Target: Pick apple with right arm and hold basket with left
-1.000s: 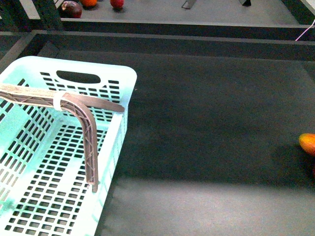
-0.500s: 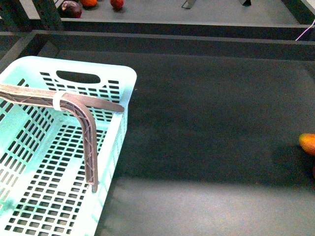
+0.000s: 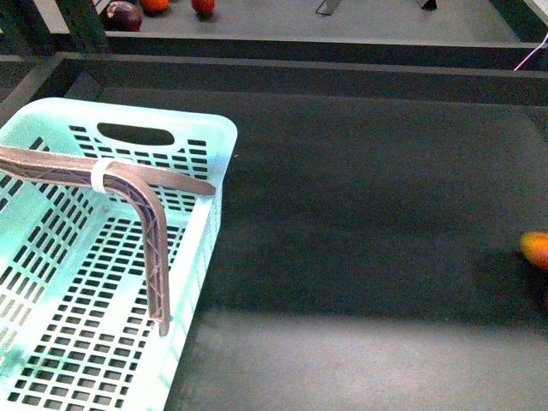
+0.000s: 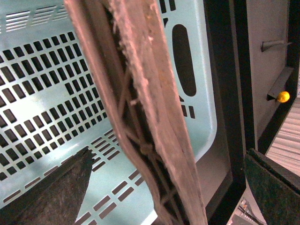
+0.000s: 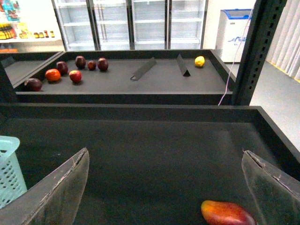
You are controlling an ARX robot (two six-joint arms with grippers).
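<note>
On my front feed the basket [image 3: 214, 141] sits at the near left of the counter [image 3: 360, 214]. Its handle [image 3: 154, 248] is raised above the slotted floor, and a white band [image 3: 100, 175] is wrapped round the handle near its bend.

The left wrist feed looks straight down the handle [image 4: 154, 140], which runs between the two fingers of the left claw [image 4: 168, 152]. That claw is spread wide. I see a gap on each side of the handle, so it grips nothing. The basket's floor and one oval hand hole [image 4: 183, 61] show behind it.

The right claw [image 5: 165, 151] hangs over the bare middle of the counter, fingers [image 5: 61, 192] far apart and empty. An oblong fruit [image 5: 227, 213] lies on the counter near it, at the near right; the front feed catches it at the right edge [image 3: 535, 250].

The apple [image 5: 75, 76], as best I can tell, is the orange-and-red one on the counter at the near right, by the right claw. I can't make out its stem end. On the front feed a round red fruit shows at the top edge [image 3: 203, 5]. Left of it on the shelf are an orange fruit [image 5: 52, 74] and a maroon fruit [image 5: 33, 84]. A yellow fruit [image 5: 199, 61] lies far to the right.
</note>
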